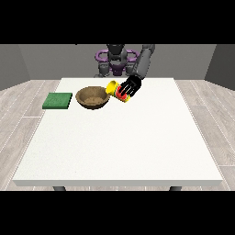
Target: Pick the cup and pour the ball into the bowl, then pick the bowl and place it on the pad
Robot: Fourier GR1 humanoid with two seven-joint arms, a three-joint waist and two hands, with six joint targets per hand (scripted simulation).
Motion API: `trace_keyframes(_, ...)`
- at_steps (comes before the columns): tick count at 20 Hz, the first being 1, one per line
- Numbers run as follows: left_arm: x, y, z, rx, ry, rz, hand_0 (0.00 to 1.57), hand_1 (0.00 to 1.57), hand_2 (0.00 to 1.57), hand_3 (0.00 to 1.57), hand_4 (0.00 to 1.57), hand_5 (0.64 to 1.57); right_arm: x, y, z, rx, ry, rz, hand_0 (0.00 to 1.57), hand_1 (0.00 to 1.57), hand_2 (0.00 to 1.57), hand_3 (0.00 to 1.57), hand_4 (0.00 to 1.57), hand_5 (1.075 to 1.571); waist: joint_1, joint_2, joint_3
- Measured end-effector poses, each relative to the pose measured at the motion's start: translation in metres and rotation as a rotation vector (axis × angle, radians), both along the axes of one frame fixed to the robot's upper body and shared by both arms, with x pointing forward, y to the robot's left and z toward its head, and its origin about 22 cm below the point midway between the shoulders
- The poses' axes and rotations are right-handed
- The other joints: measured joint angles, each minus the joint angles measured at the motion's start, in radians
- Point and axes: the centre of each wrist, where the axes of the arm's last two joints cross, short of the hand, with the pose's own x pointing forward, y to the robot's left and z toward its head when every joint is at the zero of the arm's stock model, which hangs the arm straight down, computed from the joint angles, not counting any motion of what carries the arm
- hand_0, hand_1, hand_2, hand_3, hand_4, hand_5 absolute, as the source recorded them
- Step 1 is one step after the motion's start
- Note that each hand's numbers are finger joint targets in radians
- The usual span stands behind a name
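Bare white table (119, 151) fills everything closest to the camera, so nothing is in the way of my working area. Further back, the hand at the view's right (129, 87) has its dark fingers curled round the cup (118, 91), which is yellow with a red band. I see it lifted and tipped over, its mouth pointing toward nine o'clock, just beside the rim of the brown bowl (93, 97). I cannot make out the ball; it may be inside the cup or already in the bowl, too small for me to tell. At nine o'clock from the bowl, a little apart from it, lies the green pad (58, 100), flat on the table. I see no other hand in this view.

My judgement is that I am in the pouring step, with the bowl move not yet done. I expect the cup to be light and stiff, fairly smooth, so holding it round the middle of its wall suits tipping. I'd guess the bowl is rigid and wide, heavier than the cup; I would take it by pinching its rim at the three o'clock side, keeping it level so the ball stays in.
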Motion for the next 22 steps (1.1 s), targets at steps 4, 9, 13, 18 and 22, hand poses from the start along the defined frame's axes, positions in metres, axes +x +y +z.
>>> trace_keyframes(4, 0.008, -0.009, 0.009, 0.158, -0.032, 0.061, 1.38, 1.38, 1.57, 1.57, 0.85, 1.559, 0.007, 0.003, -0.002, 0.006, 0.011, -0.002, 0.00, 0.00, 0.00, 0.00, 0.34, 1.565, 0.002, -0.003, 0.0004)
trace_keyframes(9, 0.016, -0.029, 0.013, 0.404, -0.063, 0.081, 1.36, 1.36, 1.52, 1.57, 0.89, 1.524, 0.018, 0.007, -0.010, 0.006, 0.042, -0.001, 0.00, 0.00, 0.00, 0.00, 0.37, 1.565, 0.000, -0.032, 0.0018)
trace_keyframes(13, 0.010, -0.058, -0.002, 0.589, -0.029, 0.043, 1.37, 1.37, 1.39, 1.46, 0.91, 1.483, 0.024, 0.012, -0.022, 0.002, 0.088, -0.010, 0.00, 0.00, 0.00, 0.00, 0.38, 1.566, 0.012, -0.078, 0.0018)
trace_keyframes(18, 0.007, -0.077, -0.008, 0.884, -0.030, -0.014, 1.49, 1.49, 1.57, 1.57, 0.96, 1.525, 0.031, 0.004, -0.036, 0.012, 0.138, -0.043, 0.00, 0.00, 0.00, 0.00, 0.38, 1.566, 0.047, -0.133, 0.0019)
trace_keyframes(22, 0.008, -0.101, -0.002, 1.106, -0.054, -0.027, 1.50, 1.50, 1.57, 1.57, 1.06, 1.505, 0.032, -0.001, -0.052, 0.015, 0.184, -0.057, 0.00, 0.00, 0.00, 0.00, 0.37, 1.566, 0.061, -0.174, 0.0018)
